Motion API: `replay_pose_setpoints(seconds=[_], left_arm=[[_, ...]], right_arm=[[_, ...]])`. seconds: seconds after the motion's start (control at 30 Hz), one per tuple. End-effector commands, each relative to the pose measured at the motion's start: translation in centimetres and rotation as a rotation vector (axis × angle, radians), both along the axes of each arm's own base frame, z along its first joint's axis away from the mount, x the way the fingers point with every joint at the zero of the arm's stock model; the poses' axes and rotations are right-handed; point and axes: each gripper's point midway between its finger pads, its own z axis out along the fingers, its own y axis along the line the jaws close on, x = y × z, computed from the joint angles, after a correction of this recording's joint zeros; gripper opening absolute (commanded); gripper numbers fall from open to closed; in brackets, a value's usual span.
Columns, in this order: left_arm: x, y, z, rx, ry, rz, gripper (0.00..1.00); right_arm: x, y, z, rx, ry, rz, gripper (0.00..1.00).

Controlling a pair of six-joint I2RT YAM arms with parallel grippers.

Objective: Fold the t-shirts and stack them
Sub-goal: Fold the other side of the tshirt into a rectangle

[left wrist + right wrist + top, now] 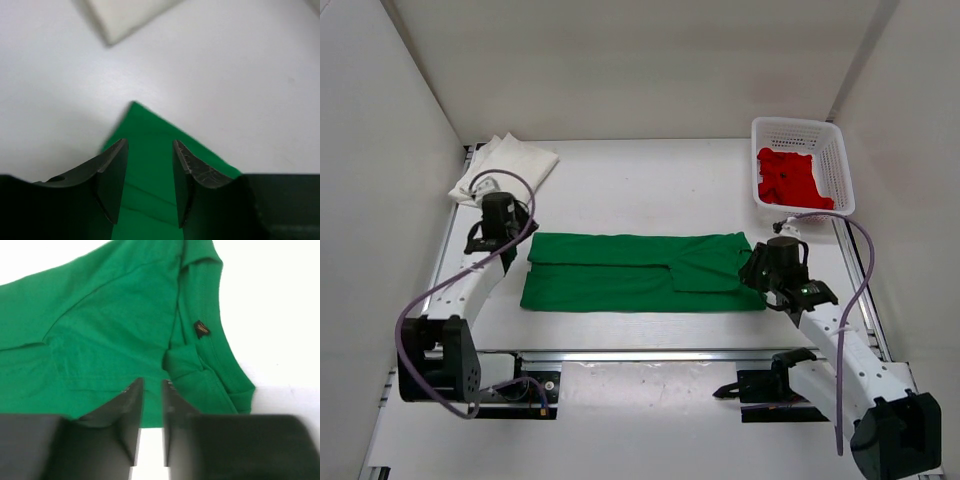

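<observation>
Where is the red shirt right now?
In the overhead view, the red t-shirt lies bunched inside the white basket at the far right corner of the table, beyond the right end of the spread-out green t-shirt.

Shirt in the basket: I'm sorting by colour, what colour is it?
Bright red shirt, best seen from the top camera.

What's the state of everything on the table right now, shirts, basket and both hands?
green t-shirt: folded into a long band, flat on the table.
white t-shirt: folded, at the far left corner.
red t-shirt: crumpled inside the basket.
basket: upright, holding the red t-shirt.
left hand: open, empty, over the green t-shirt's left end.
right hand: slightly open, empty, at its collar end.
</observation>
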Motion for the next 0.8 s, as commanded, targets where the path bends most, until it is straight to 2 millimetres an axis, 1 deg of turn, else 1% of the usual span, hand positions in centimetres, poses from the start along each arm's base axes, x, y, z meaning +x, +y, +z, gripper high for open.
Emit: replay_pose_setpoints(seconds=[0.0, 0.03, 0.07, 0.1, 0.13, 0.2, 0.23, 0.27, 0.3, 0.33, 0.37, 0.4, 0.43, 0.5, 0.53, 0.57, 0.6, 0.63, 0.67, 0.7, 0.73, 0.77], left_arm=[[1.5, -5.3, 3.4, -0.006, -0.129, -0.118, 0.51], [1.9, -6.3, 3.5, -0.008, -0.132, -0.139, 0.51], [1.8, -7.6, 3.2, -0.014, -0.127, -0.172, 0.51], [1.9, -8.8, 2.8, -0.019, -0.115, -0.198, 0.50], [2.0, -9.3, 1.8, -0.034, -0.097, -0.207, 0.50], [1.7, -9.6, 0.0, -0.081, -0.066, -0.217, 0.49], [1.3, -10.0, -1.2, -0.115, -0.046, -0.229, 0.48], [0.7, -9.1, -3.1, -0.139, -0.003, -0.198, 0.47], [0.7, -9.0, -4.0, -0.171, 0.007, -0.203, 0.48], [0.2, -9.0, -5.1, -0.202, 0.027, -0.206, 0.47], [-0.3, -8.3, -6.1, -0.224, 0.049, -0.178, 0.45], [-0.8, -7.7, -7.4, -0.251, 0.071, -0.158, 0.47], [-0.8, -7.1, -8.0, -0.275, 0.077, -0.140, 0.46], [-1.6, -6.8, -9.5, -0.344, 0.106, -0.107, 0.46], [-1.5, -6.5, -9.8, -0.373, 0.101, -0.091, 0.45], [-2.1, -6.8, -10.5, -0.401, 0.118, -0.081, 0.45], [-2.0, -6.0, -10.9, -0.428, 0.116, -0.050, 0.45], [-2.1, -5.5, -11.2, -0.438, 0.123, -0.032, 0.44], [-2.1, -5.4, -11.1, -0.462, 0.120, -0.020, 0.43], [-2.1, -5.4, -10.8, -0.471, 0.109, -0.028, 0.43], [-1.9, -5.5, -10.1, -0.474, 0.085, -0.025, 0.44], [-1.3, -5.4, -8.7, -0.446, 0.041, -0.025, 0.44]], right_arm=[[2.6, 0.8, 3.1, -0.012, -0.103, -0.003, 0.16], [3.2, 1.4, 3.0, -0.022, -0.096, 0.019, 0.11], [3.7, 1.6, 2.2, -0.034, -0.075, 0.029, 0.10], [4.2, 2.3, 2.7, -0.021, -0.081, 0.046, 0.06], [4.3, 2.6, 1.4, -0.028, -0.045, 0.050, 0.05], [5.3, 3.1, 0.3, -0.005, -0.030, 0.055, 0.02], [5.2, 2.8, -1.3, -0.009, 0.018, 0.044, 0.00], [5.3, 2.9, -2.2, -0.002, 0.042, 0.044, 0.00], [4.6, 2.6, -3.6, 0.019, 0.080, 0.038, 0.00], [3.7, 1.8, -5.4, 0.018, 0.130, 0.006, 0.00], [3.3, 2.2, -5.8, 0.056, 0.133, 0.014, 0.00], [2.2, 1.7, -7.1, 0.076, 0.159, -0.004, 0.00], [1.2, 1.4, -8.2, 0.102, 0.183, -0.021, 0.00], [0.1, 1.0, -9.2, 0.110, 0.200, -0.048, 0.00], [-0.1, 0.7, -9.0, 0.106, 0.191, -0.063, 0.00], [0.3, 0.8, -8.2, 0.109, 0.161, -0.061, 0.00], [0.8, 0.8, -7.2, 0.112, 0.134, -0.066, 0.00], [0.7, 0.6, -7.0, 0.095, 0.136, -0.073, 0.00], [1.4, 1.1, -5.2, 0.095, 0.090, -0.050, 0.00], [1.8, 0.9, -4.2, 0.080, 0.059, -0.065, 0.00], [2.5, 1.3, -2.4, 0.062, 0.007, -0.052, 0.00], [3.0, 1.8, -1.3, 0.051, -0.027, -0.034, 0.04]])
